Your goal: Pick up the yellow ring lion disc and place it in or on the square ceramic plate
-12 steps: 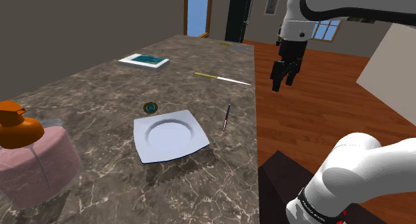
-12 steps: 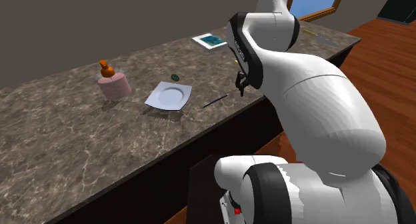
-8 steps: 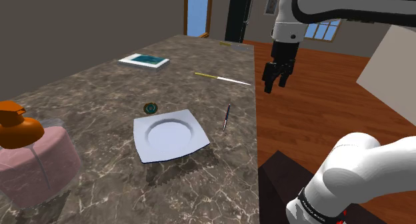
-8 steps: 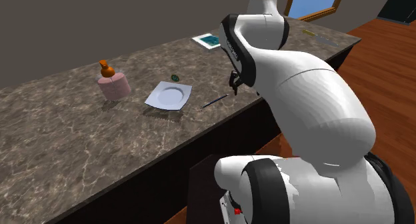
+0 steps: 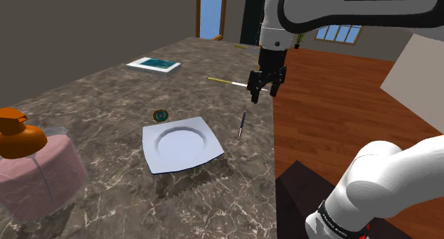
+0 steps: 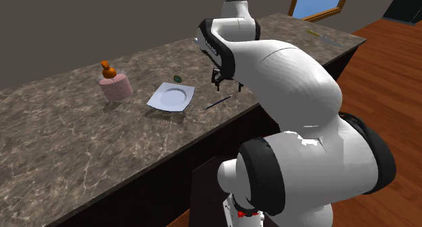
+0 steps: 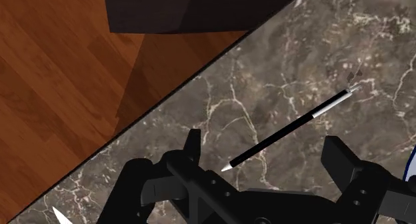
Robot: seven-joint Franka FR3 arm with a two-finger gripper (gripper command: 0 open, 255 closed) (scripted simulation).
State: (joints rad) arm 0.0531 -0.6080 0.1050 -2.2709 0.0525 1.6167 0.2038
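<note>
In the shoulder view the gripper [image 5: 257, 89] hangs above the right edge of the marble counter [image 5: 107, 88], over a black pen [image 5: 242, 124], its fingers apart and empty. The ring disc [image 5: 161, 115], drawn dark green rather than yellow, lies flat just beyond the far left corner of the square white plate [image 5: 149, 149]. It is apart from the plate and well left of the gripper.

In the second exterior view the disc sits just past the plate, and the gripper hovers to the plate's right.

In the wrist view the spread fingers [image 7: 193, 144] frame the pen without touching it.

The reach towards the disc looks to be in hand. The next move calls for travel left, then a descent straddling the ring.
</note>
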